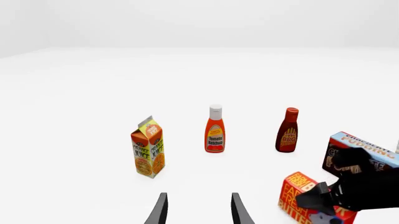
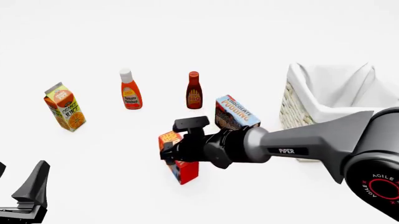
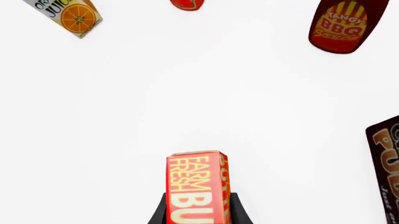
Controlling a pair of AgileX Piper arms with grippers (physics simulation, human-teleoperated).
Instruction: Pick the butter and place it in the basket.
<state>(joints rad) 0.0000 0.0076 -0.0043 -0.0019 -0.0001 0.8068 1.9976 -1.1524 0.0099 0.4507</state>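
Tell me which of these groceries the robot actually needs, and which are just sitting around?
Needed:
butter, gripped between the fingers of the right gripper
basket, where it goes

Just sitting around:
orange juice carton
tomato ketchup bottle
BBQ sauce bottle
chocolate pudding box
left gripper, open and idle

A printed cardboard butter box (image 2: 181, 161), smooth with a faint sheen, sits between the matt black plastic fingers of the right gripper (image 2: 169, 148). Right of the butter stands a coarse woven wicker basket (image 2: 293, 109) with soft white cloth folded over its rim. Beyond the butter, a glossy ketchup bottle (image 2: 130, 91) and BBQ sauce bottle (image 2: 194, 91) look plastic.
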